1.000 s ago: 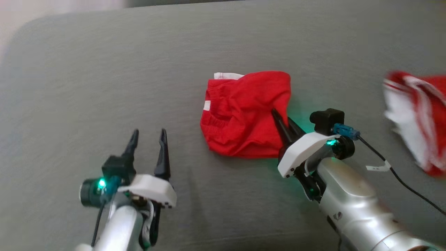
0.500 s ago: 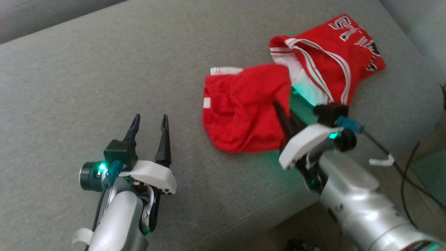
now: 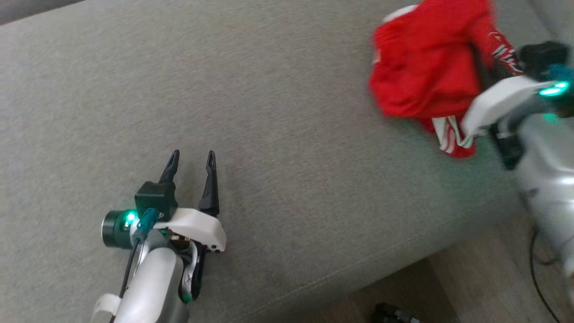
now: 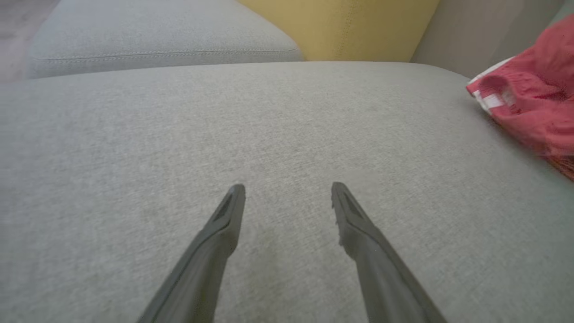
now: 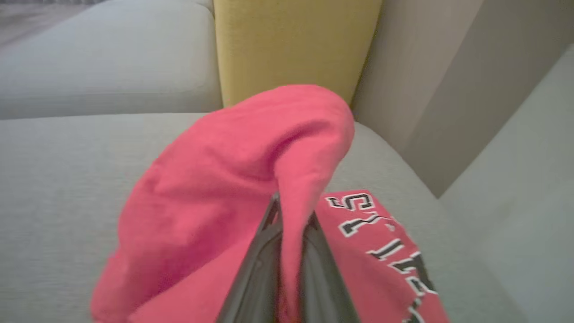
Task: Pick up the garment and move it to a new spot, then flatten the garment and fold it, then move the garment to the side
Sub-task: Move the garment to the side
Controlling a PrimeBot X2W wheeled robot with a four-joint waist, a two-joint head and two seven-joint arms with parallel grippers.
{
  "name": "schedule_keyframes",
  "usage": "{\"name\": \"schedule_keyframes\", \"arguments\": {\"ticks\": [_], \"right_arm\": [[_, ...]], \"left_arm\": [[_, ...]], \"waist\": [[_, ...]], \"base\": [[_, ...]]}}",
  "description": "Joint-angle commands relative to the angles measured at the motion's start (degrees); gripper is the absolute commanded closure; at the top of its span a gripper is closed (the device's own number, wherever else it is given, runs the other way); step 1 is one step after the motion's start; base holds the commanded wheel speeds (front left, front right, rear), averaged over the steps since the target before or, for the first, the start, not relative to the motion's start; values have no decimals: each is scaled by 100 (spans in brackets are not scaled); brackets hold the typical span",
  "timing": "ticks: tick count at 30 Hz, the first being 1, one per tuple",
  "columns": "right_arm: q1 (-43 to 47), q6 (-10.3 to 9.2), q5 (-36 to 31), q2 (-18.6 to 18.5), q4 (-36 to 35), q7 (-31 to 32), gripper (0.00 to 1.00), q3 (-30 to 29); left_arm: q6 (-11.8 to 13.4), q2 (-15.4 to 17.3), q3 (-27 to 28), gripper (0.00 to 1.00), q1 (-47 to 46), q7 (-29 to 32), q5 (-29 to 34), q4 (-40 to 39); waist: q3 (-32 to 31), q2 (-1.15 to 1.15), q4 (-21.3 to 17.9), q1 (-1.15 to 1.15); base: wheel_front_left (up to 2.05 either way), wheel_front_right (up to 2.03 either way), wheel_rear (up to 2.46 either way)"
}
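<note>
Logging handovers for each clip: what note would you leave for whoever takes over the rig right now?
Left gripper: open, empty, above the grey sofa cushion.
Right gripper: shut on the red garment, which hangs bunched from it.
Position: the garment is at the cushion's right end, over a red lettered jersey.
Done: garment picked up; it looks bunched up.
Left: set it down at the side, then release.

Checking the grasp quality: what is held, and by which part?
The right gripper pinches a bunched fold of the plain red garment; the left gripper, open, holds nothing.
</note>
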Motion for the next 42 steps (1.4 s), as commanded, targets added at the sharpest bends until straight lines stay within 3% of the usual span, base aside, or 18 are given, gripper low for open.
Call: {"name": "schedule_keyframes", "arguments": {"ticks": [1,4,5,6,7,8,11,14,18,23,30,36,42], "right_arm": [[-200,37,-137,-239,107,-25,100,-55],[-374,37,-413,-473,498,-38,100,-159],[-442,37,-519,-525,611,-49,54,-213],[-442,37,-519,-525,611,-49,54,-213],[-515,37,-652,-585,697,-61,7,-273],[-581,37,-820,-648,770,-71,0,-329],[-679,37,-1146,-688,736,-84,0,-715],[-554,37,-1473,-619,154,-86,0,-1374],[46,37,-1852,-105,-986,-87,0,-2292],[958,37,-2309,707,-1967,-88,0,-2816],[1976,37,-2358,1347,-2337,-88,0,-2967],[2626,37,-2200,1451,-2519,-88,0,-2933],[3044,37,-1733,1457,-2640,-88,0,-2409]], "left_arm": [[15,42,127,0,-153,-35,39,-170],[30,42,156,0,-153,-35,42,-176],[34,42,176,0,-155,-35,44,-170],[34,42,176,0,-155,-35,44,-170],[35,42,192,0,-158,-35,47,-161],[36,42,206,0,-161,-35,52,-153],[50,42,244,0,-165,-35,54,-142],[79,42,316,0,-161,-35,61,-156],[168,42,466,0,-106,-35,95,-224],[316,42,658,0,47,-35,88,-334],[394,42,823,0,312,-35,-73,-493],[352,42,936,0,602,-35,-94,-553],[256,42,1121,0,890,-35,-121,-559]], "waist": [[62,0,126,0],[92,0,181,0],[101,0,193,0],[101,0,193,0],[108,0,202,0],[112,0,210,0],[113,0,226,0],[90,0,254,0],[-37,0,381,0],[-302,0,757,0],[-671,0,1511,0],[-938,0,2111,0],[-1196,0,2439,0]], "base": [[0,0,0],[0,0,0],[0,0,0],[0,0,0],[0,0,0],[0,0,0],[0,0,0],[0,0,0],[0,0,0],[0,0,0],[0,0,0],[0,0,0],[0,0,0]]}}
